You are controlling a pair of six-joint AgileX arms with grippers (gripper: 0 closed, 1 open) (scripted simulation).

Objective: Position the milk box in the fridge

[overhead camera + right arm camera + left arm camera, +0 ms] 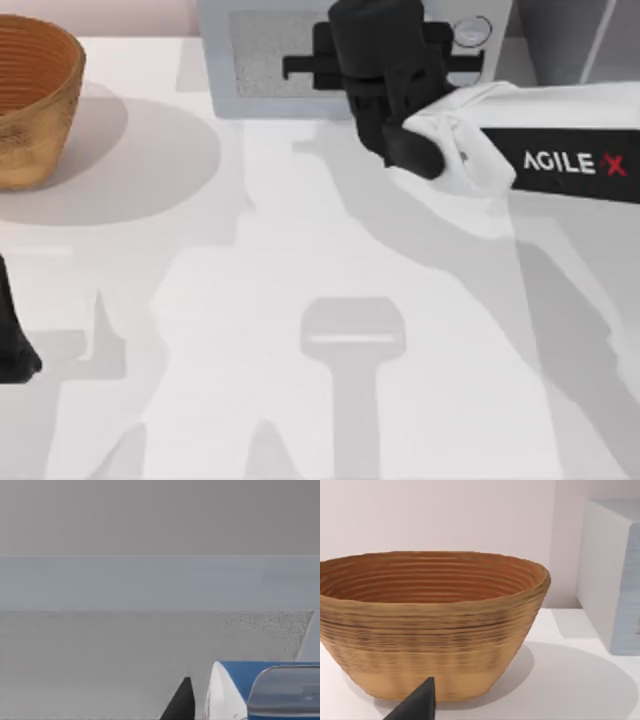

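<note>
Beside mesh-windowed microwave (270, 50), blue-topped milk box (235, 690)

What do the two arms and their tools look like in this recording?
The right arm has white shells with a black band lettered "AGILE X" in white, the X red, and ends in a blocky black wrist and right tool. The left arm is a black shape at the table's left edge; a dark pointed fingertip shows in its wrist view.
</note>
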